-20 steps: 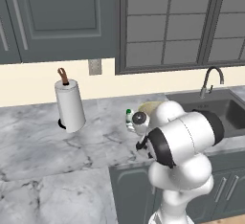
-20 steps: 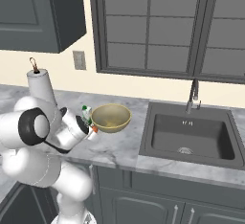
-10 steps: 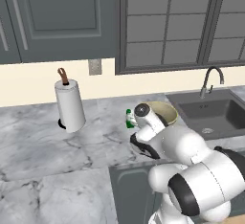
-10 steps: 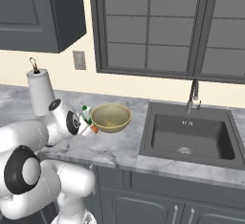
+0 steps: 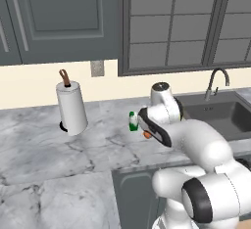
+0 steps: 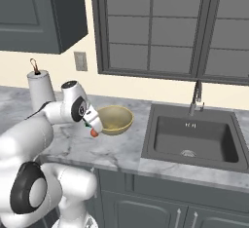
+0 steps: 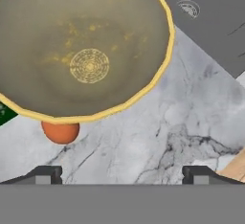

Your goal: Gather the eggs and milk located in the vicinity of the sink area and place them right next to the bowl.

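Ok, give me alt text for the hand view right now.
The tan bowl is seen from above, with one orange egg on the marble counter at its rim. The open fingers frame bare marble, and a corner of the dark sink shows.

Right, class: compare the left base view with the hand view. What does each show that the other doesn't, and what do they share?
Left base view, not hand view: the paper towel roll, the faucet and the milk carton beside the arm. Hand view, not left base view: the bowl with its pale speckled inside, and the open pincer with its fingertips wide apart. Shared: one egg, the sink and the marble counter.
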Controlling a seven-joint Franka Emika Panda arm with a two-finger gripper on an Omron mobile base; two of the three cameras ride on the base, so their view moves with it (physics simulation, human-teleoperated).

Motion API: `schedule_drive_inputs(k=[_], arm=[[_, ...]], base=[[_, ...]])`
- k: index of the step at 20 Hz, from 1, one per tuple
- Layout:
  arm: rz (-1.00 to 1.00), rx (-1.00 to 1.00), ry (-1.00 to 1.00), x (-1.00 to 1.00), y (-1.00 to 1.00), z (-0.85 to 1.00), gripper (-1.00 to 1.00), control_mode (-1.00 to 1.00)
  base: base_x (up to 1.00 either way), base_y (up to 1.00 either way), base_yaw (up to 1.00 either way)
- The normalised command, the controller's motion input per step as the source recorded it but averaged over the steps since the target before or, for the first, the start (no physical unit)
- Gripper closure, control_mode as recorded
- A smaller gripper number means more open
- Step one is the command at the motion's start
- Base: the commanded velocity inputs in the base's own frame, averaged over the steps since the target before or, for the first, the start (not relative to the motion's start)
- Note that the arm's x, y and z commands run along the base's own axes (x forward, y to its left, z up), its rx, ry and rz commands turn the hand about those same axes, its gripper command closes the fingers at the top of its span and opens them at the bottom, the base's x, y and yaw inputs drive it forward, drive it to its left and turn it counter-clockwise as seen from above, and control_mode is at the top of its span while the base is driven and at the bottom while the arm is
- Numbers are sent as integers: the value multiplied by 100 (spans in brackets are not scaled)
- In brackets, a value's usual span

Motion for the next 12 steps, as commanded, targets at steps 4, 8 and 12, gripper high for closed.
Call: schedule_drive_inputs(k=[4,8,12], arm=[[19,17,8,-45,-32,20,-100,-100],[16,18,-2,-45,-24,-2,-100,-100],[32,9,0,-28,-7,3,-100,-100]], base=[[0,0,0],[0,0,0],[0,0,0]])
